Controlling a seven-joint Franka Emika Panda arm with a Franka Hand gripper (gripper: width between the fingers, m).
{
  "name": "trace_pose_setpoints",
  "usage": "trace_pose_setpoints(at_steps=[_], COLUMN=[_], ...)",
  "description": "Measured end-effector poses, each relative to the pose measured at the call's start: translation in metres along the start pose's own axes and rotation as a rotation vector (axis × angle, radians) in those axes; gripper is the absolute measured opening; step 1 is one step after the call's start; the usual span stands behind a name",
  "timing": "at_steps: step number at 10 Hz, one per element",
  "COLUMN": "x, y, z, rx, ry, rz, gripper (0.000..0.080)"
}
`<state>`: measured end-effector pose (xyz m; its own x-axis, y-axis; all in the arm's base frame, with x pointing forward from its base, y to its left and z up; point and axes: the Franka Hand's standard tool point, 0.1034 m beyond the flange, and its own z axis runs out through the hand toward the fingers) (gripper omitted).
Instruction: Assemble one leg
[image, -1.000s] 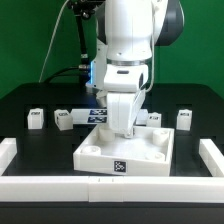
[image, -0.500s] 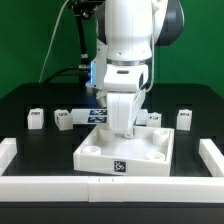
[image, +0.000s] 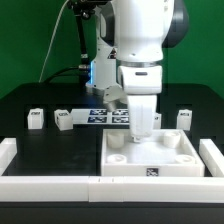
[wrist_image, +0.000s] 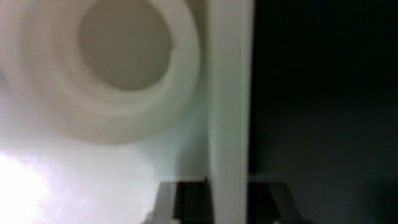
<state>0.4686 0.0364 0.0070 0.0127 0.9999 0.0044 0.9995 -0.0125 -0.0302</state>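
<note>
My gripper (image: 143, 135) reaches down onto the far rim of the large flat white square piece (image: 150, 160) and is shut on it. In the wrist view the dark fingers (wrist_image: 183, 202) sit on both sides of the raised rim (wrist_image: 228, 100), next to a round corner socket (wrist_image: 107, 60). Small white legs with tags stand in a row behind: two on the exterior view's left (image: 36, 119) (image: 64, 120) and one on the right (image: 184, 119). A fourth leg (image: 157, 118) is partly hidden behind the gripper.
The marker board (image: 103, 116) lies at the back middle of the black table. A low white wall (image: 50, 186) runs along the front, with short side pieces on the left (image: 8, 150) and right (image: 212, 152). The square piece lies close to the right one.
The arm and the large square piece have shifted together toward the exterior view's right, and the piece now lies near the front right corner of the white wall. The legs have not moved.
</note>
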Motion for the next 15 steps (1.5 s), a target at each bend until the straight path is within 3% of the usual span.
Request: trace_pose_setpoints(at_steps=[4, 9, 14, 15], x=[0.000, 0.022, 0.023, 0.023], y=[0.001, 0.027, 0.031, 0.031], z=[0.000, -0.001, -0.001, -0.001], rx=[0.000, -0.032, -0.025, -0.024], ry=[0.000, 0.008, 0.004, 0.004], rz=[-0.001, -0.017, 0.036, 0.036], gripper=[0.0058, 0.0058, 0.0058, 0.0138])
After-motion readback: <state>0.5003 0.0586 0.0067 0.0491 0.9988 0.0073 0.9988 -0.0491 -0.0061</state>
